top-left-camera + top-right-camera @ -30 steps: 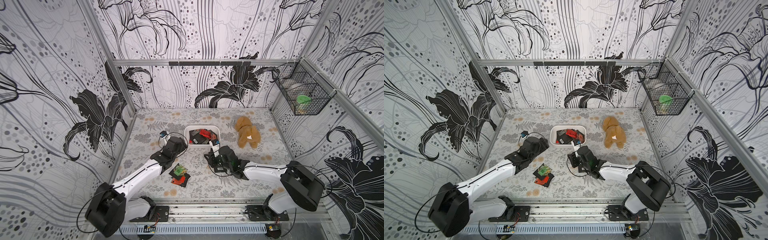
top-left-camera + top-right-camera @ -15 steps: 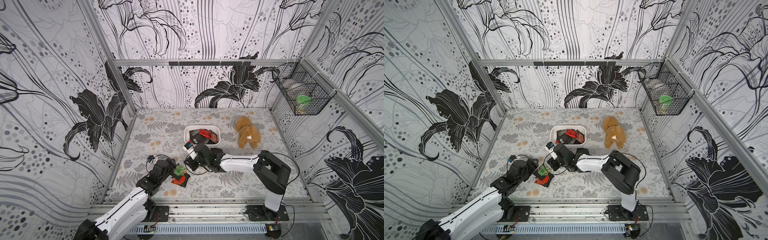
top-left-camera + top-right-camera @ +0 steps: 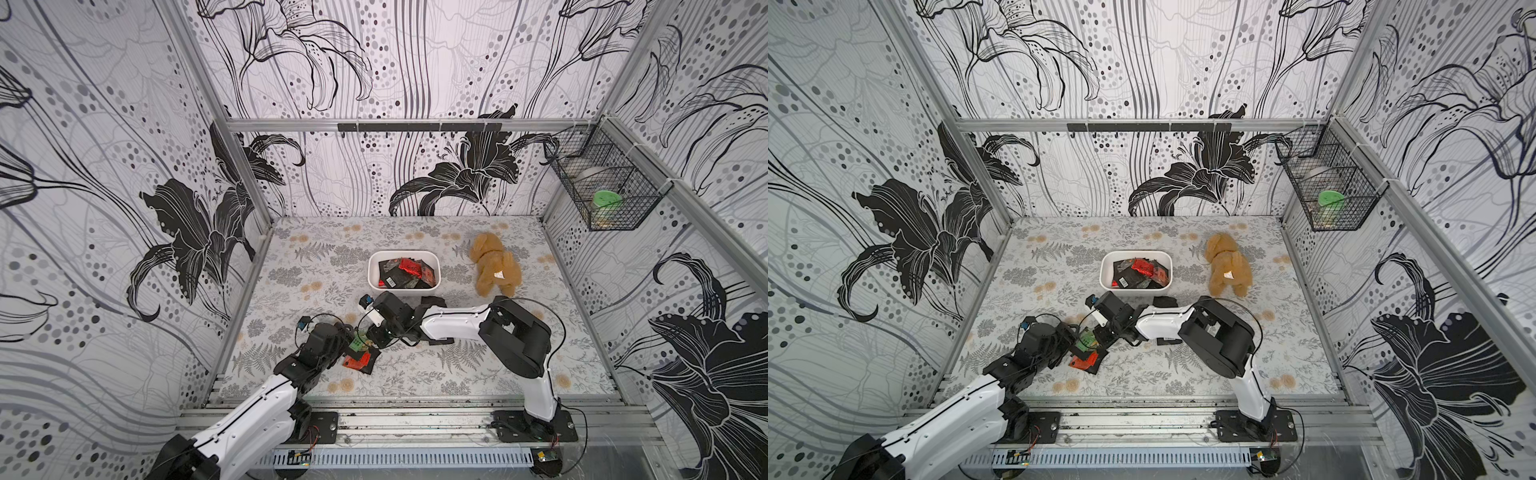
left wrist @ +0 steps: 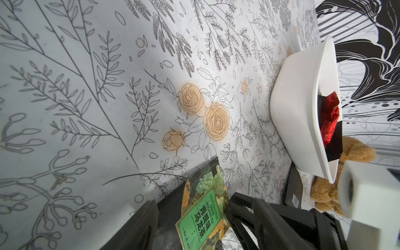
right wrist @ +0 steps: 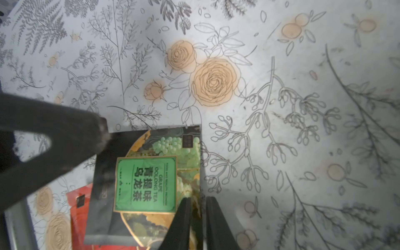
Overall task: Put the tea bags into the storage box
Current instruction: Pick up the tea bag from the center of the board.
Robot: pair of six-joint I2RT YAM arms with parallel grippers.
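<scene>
Top view: storage box (image 3: 402, 252) holds tea bags (image 3: 405, 272); right jaws pinch green sachet (image 5: 147, 184); left jaws wide.

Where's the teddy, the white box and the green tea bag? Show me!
Teddy (image 3: 492, 262): in a top view, on its tan body.
White box (image 3: 373, 270): in a top view, on a bare side wall.
Green tea bag (image 5: 147, 184): in the right wrist view, on its green label.

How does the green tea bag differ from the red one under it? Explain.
The green tea bag is black with a green label; the red tea bag is red. The green one lies on top; the red one is mostly covered. The right gripper straddles the green one's edge, not the red's. Both are flat.
</scene>
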